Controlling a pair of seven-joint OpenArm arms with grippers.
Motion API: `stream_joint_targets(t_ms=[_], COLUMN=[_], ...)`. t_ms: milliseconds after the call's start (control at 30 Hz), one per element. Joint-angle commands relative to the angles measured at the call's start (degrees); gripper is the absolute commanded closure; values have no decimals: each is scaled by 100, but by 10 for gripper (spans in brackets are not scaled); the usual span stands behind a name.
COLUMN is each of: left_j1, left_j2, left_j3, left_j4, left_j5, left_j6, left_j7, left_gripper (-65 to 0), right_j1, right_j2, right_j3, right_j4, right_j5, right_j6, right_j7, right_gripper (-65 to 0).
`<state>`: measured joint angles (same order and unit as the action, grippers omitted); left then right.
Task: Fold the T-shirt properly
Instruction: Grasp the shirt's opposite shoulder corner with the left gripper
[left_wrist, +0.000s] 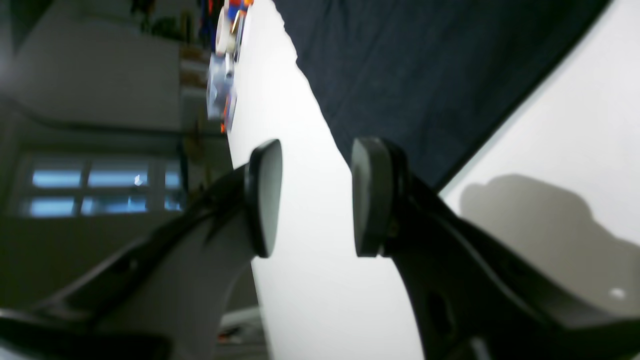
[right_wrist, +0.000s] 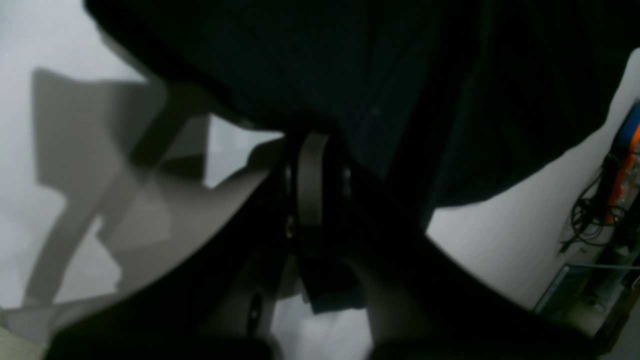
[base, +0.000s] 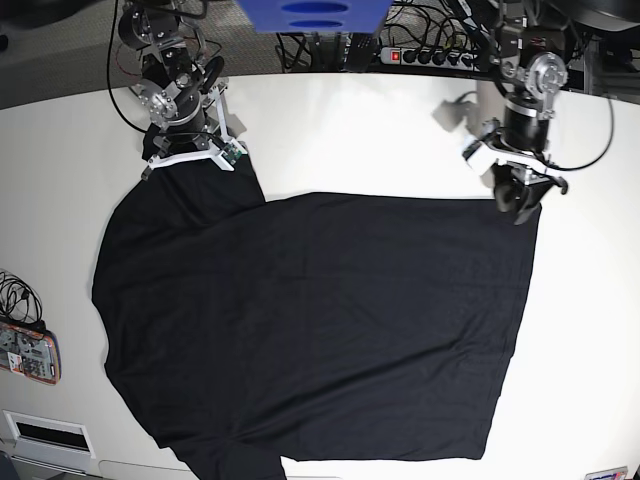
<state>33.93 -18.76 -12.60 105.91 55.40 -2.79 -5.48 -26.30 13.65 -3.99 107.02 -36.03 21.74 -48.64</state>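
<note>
Black cloth fills most of the base view: the T-shirt (base: 310, 330) lies spread on the white counter (base: 590, 330), its near edge reaching the counter's front rim and its far edge running straight across between the two arms. One corner of the cloth rises toward the far left of that view, drawn up in a narrow peak under the right gripper (base: 188, 152).

At the counter's near-left rim lies a small orange-and-grey device (base: 30, 350) with a coil of cable beside it.

Farther back, the right wrist view shows the right fingers (right_wrist: 311, 180) pressed together on a fold of the dark cloth, with a strip of fabric hanging out below them and the rest of the shirt draped above.

On the base view's far right, the left gripper (base: 516, 200) hangs at the shirt's far corner, just over its edge. From the left wrist camera its fingers (left_wrist: 367, 197) stand apart with bare white counter showing in the gap; nothing is between them, and the shirt's edge lies just beyond the pads.

Behind the arms, a power strip (base: 440, 57) and tangled cables lie along the counter's back edge.
</note>
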Motion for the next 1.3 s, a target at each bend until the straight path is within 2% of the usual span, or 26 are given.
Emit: stream_joint_targets(t_ms=[0, 67, 167, 200, 333, 433, 500, 567, 667, 767, 900, 1000, 1100, 1267], left_j1=[-13, 22, 180, 207, 216, 128, -145, -286, -417, -1015, -1174, -1613, -1683, -2176], left_j2=[-115, -238, -677, -836, -1416, -1917, -2154, -2313, -2541, -2568, -2568, -2541, -2550, -2304], left_j3=[-72, -72, -10, 104, 464, 675, 957, 1220, 1537, 2029, 2275, 2645, 2794, 3225], left_j4=[-55, -142, 7, 86, 482, 526, 517, 499, 341, 33, -512, -731, -942, -1303], left_j5=[-14, -14, -76, -102, -674, -1280, -1623, -1817, -1913, -1913, -1904, -1904, -1913, -1913], left_j6=[90, 81, 55, -51, -869, -1642, -2020, -2275, -2442, -2486, -2486, -2486, -2486, -2486], left_j7=[42, 191, 1000, 1185, 2038, 2635, 2899, 3137, 3444, 3471, 3462, 3471, 3778, 3769], left_gripper=[-218, -218, -228, -243, -313, -330, -330, -330, -330, -335, -336, -336, -336, -336], right_j1=[-20, -20, -20, -20, -20, -20, -20, -20, -20, -20, -20, -20, -64, -363], right_j2=[37, 28, 28, 28, 28, 28, 28, 28, 28, 20, 20, 20, 20, 20], right_j3=[16, 16, 8, 8, 8, -1, -1, -1, -1, -1, -1, 8, 8, 8], right_j4=[36, 36, 36, 36, 54, 63, 63, 63, 63, 63, 71, 71, 107, 142], right_j5=[-6, -6, -6, -6, -6, -6, -6, -6, 3, 3, 3, 3, 3, -32], right_j6=[55, 55, 55, 55, 55, 55, 55, 55, 55, 55, 55, 55, 55, 55], right_j7=[-98, -98, -98, -98, -81, -90, -90, -90, -90, -90, -98, -98, -98, -98], right_gripper=[0, 0, 0, 0, 0, 0, 0, 0, 0, 0, 0, 0, 0, 0])
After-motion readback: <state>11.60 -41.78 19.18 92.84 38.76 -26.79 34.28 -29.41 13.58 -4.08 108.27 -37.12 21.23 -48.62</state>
